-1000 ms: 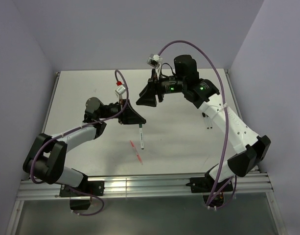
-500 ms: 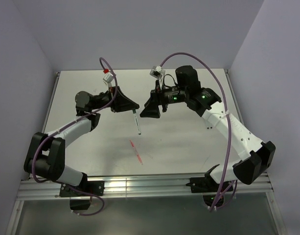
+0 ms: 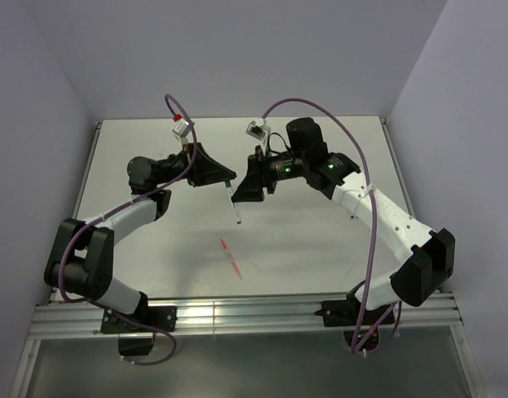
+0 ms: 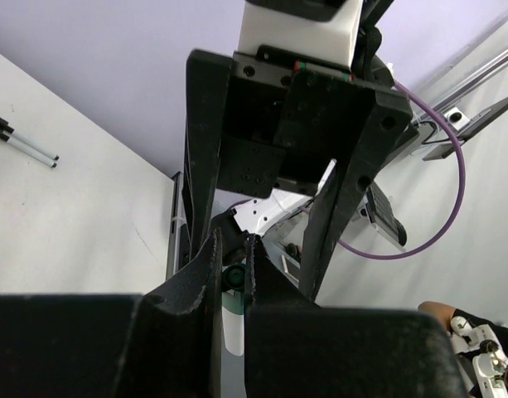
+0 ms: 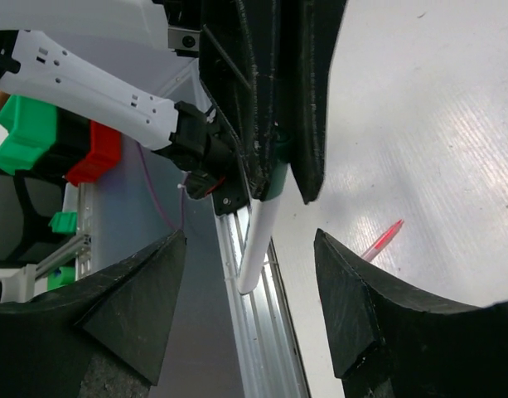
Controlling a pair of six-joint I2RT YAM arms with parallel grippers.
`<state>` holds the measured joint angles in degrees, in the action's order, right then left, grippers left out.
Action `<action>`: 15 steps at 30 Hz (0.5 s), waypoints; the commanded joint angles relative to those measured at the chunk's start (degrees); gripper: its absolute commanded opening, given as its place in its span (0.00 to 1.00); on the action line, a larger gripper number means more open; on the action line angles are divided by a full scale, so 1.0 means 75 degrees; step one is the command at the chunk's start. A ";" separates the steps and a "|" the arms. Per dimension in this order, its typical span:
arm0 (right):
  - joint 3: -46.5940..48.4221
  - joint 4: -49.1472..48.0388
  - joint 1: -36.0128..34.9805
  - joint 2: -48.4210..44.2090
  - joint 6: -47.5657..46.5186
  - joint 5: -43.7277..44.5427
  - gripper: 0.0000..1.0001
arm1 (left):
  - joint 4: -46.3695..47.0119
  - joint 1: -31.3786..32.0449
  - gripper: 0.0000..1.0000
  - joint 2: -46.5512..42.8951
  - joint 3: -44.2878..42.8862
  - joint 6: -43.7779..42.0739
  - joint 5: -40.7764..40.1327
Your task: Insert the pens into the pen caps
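My left gripper [image 3: 227,180] is shut on the top end of a whitish-grey pen [image 3: 235,206], which hangs plain end down above the table. In the left wrist view the fingers [image 4: 205,274] pinch the pen's dark green end [image 4: 230,278]. My right gripper [image 3: 239,196] is open just right of that pen. In the right wrist view the pen [image 5: 260,240] hangs between its spread fingertips [image 5: 146,290] without touching them. The red-pink pen [image 3: 230,255] lies on the table near the front and also shows in the right wrist view [image 5: 383,240]. Two whitish pens with black ends [image 4: 23,147] lie side by side.
Both arms meet over the middle of the white table [image 3: 320,249]. An aluminium rail [image 3: 237,315] runs along the near edge. Purple cables [image 3: 336,104] loop above the right arm. Grey-violet walls close in the back and sides.
My left gripper has lifted the pen higher and carried it back and left. My right gripper has come down and left until its open fingers sit beside the pen.
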<state>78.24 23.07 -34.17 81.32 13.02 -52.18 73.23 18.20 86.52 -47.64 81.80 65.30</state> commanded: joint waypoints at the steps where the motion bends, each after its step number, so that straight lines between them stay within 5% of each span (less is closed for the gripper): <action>1: 0.0092 -0.0498 -0.0224 0.0126 0.0175 -0.0109 0.70 | 0.0794 -0.0012 0.00 -0.0017 -0.0211 0.0109 -0.0186; 8: -0.0037 -0.0697 -0.0307 0.0372 0.0432 -0.0179 0.53 | 0.0783 -0.0012 0.00 -0.0087 -0.0117 0.0027 -0.0257; 11: -0.0060 -0.0837 -0.0307 0.0314 0.0433 -0.0214 0.21 | 0.0759 -0.0012 0.00 -0.0075 -0.0082 0.0004 -0.0280; 14: -0.0072 -0.0849 -0.0284 0.0302 0.0433 -0.0191 0.00 | 0.0701 -0.0012 0.00 -0.0075 -0.0117 -0.0031 -0.0246; 15: -0.0107 -0.0838 -0.0283 0.0290 0.0433 -0.0179 0.00 | 0.0666 -0.0012 0.09 -0.0075 -0.0129 -0.0101 -0.0234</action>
<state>77.56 20.12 -36.14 84.55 16.32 -52.38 74.32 18.20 86.50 -47.64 82.17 64.36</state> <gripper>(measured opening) 0.066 0.112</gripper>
